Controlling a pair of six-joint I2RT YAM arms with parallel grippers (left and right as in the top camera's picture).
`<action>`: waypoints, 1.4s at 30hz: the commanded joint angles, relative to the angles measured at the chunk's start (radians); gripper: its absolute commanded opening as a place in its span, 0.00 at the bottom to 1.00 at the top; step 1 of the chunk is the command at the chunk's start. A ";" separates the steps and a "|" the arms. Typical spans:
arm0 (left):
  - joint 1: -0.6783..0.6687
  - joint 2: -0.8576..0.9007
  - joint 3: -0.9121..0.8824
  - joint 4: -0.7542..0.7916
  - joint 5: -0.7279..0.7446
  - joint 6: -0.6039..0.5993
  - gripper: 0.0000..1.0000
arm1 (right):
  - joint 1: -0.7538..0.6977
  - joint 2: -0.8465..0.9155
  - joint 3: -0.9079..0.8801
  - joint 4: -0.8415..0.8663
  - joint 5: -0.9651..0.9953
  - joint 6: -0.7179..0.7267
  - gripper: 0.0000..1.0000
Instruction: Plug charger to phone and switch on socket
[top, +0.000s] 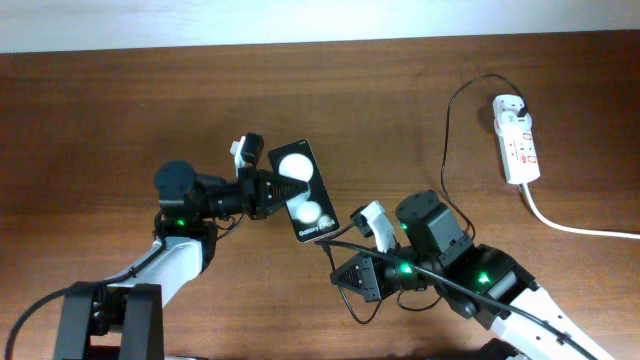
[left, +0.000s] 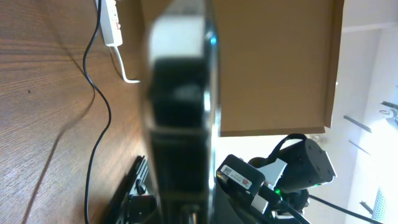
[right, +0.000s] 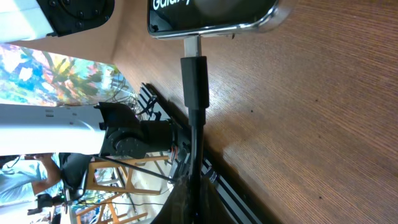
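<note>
My left gripper was clenched on the phone, gripping it by the front and back faces, Galaxy-lettered end facing my right arm. My right gripper was clamped on the charger, just behind its connector. The metal tip sat at the port on the phone's bottom edge with some metal exposed; couldn't tell insertion depth. Cable ran back to the socket at far right, black plug in its far end.

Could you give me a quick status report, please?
Left gripper shut on phone. Right gripper shut on charger, tip at phone's port, metal showing. No gripper at socket. Nothing in the way.
</note>
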 joint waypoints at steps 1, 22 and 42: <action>0.002 -0.011 0.017 0.010 0.011 0.020 0.00 | 0.007 0.016 0.011 0.010 0.001 0.004 0.04; 0.002 -0.011 0.017 0.010 0.008 0.043 0.00 | 0.007 0.000 0.011 -0.012 -0.006 0.003 0.04; 0.002 -0.011 0.017 0.010 -0.014 0.012 0.00 | 0.007 0.002 0.011 0.012 -0.006 0.004 0.04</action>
